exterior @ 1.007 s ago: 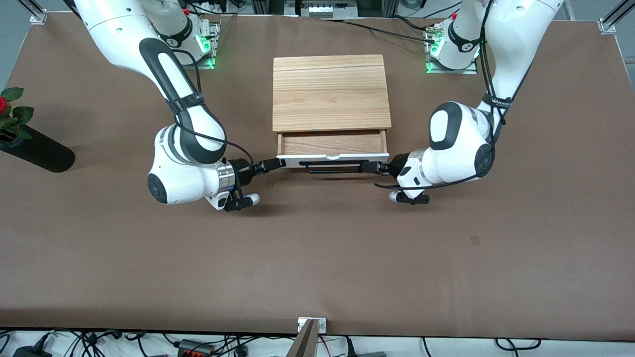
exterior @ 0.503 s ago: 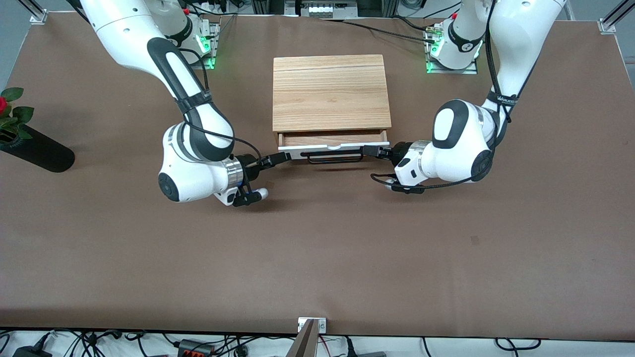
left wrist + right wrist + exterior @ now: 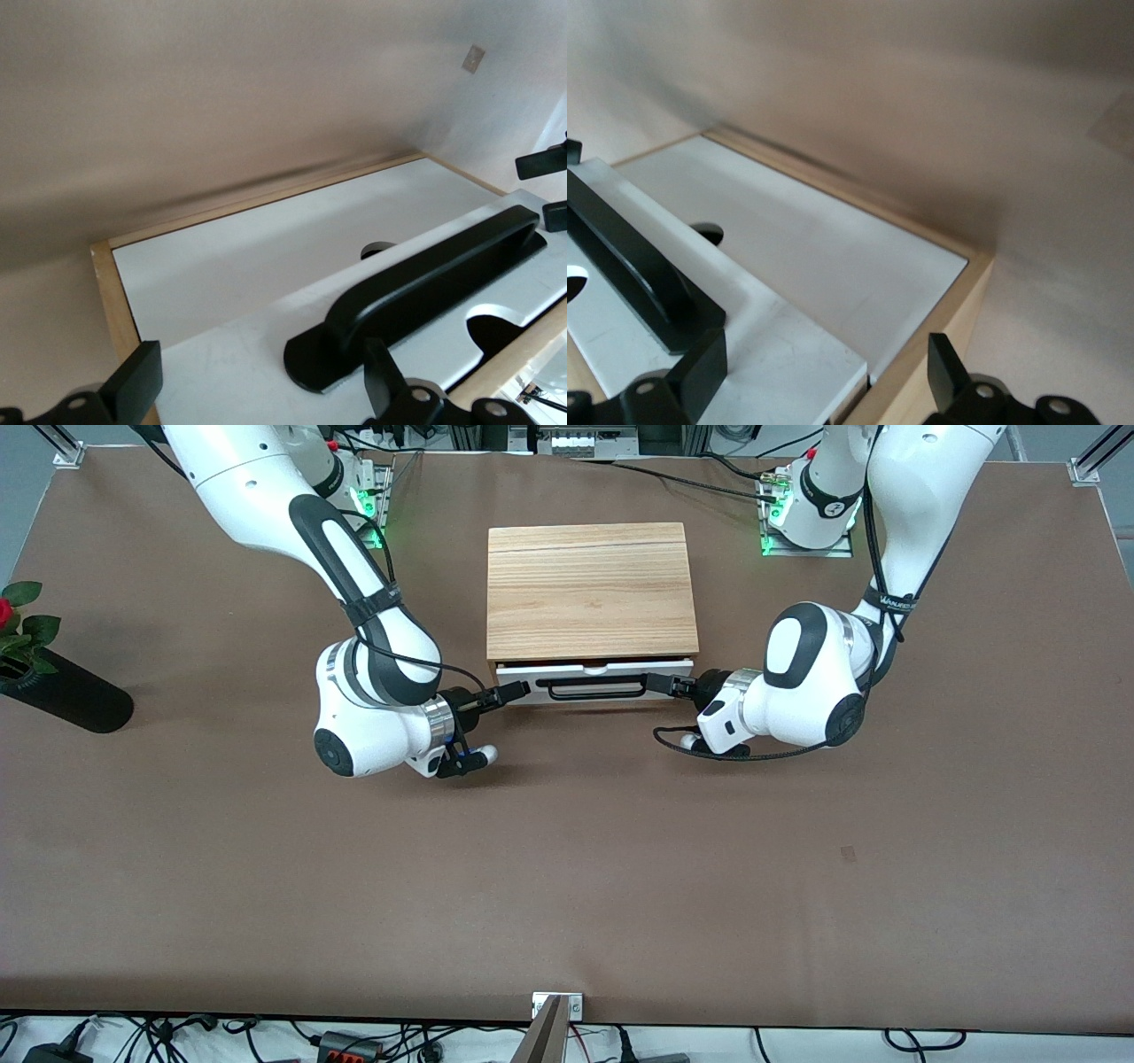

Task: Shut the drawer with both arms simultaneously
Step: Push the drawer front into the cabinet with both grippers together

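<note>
The white, flat-fronted drawer (image 3: 595,688) sits nearly flush in the pale-wood box (image 3: 590,591). Left gripper (image 3: 660,683) and right gripper (image 3: 509,692), jaws apart, touch its ends. Wrist views reveal the handle (image 3: 425,288) as a matte black bar.

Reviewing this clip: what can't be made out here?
- Drawer interior: front view, hidden under the box top.
- Left gripper contact with the panel: front view, too small.
- Right gripper contact: likewise.
- Handle far end: right wrist view, cut off by the frame edge.
</note>
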{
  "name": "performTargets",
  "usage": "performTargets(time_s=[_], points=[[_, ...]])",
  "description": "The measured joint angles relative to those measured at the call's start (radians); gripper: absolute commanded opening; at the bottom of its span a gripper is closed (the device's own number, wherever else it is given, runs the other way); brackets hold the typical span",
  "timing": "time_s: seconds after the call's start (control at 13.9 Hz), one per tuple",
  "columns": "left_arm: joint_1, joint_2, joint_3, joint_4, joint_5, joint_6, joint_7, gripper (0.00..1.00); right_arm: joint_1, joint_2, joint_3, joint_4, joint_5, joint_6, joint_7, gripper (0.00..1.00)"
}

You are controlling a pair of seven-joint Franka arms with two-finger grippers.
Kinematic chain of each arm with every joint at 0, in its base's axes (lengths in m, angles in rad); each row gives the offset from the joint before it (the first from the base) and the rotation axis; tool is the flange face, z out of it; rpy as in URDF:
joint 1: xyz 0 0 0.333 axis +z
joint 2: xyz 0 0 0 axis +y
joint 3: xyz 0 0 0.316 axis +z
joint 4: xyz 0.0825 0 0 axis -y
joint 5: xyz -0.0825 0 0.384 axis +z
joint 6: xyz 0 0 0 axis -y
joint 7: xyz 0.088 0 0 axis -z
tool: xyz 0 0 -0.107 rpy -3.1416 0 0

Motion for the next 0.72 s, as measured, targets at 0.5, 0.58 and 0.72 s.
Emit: performTargets(time_s=[0.5,0.58,0.72], points=[[0.002,-0.004,-0.011,-0.020,0.000,-0.006,0.013,1.00,0.000,0.002,-0.001,-0.005,0.003,-0.043,0.000,1.00],[0.002,-0.004,-0.012,-0.020,0.000,-0.006,0.014,1.00,0.000,0.002,-0.001,-0.005,0.003,-0.043,0.000,1.00],[0.003,-0.004,-0.013,-0.020,0.000,-0.006,0.015,1.00,0.000,0.002,-0.002,-0.001,0.003,-0.049,-0.001,1.00]])
